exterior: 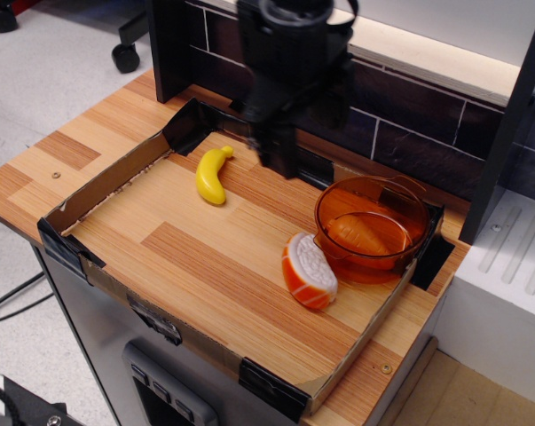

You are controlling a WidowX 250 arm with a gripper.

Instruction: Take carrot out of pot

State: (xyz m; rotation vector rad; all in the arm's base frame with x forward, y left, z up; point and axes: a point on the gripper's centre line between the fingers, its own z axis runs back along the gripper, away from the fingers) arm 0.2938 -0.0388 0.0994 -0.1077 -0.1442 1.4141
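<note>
The carrot is a stubby orange cone lying inside the pot, a round translucent orange pot at the back right of the tray. My gripper is a dark blurred shape hanging above the tray's back edge, up and to the left of the pot and apart from it. One finger points down clearly. The other merges with the dark tiles behind. The fingers look spread apart and hold nothing.
A yellow banana lies at the tray's back left. An orange-rimmed slice with a white face leans just left of the pot. The cardboard tray wall rings the wooden floor. A dark tiled wall stands behind.
</note>
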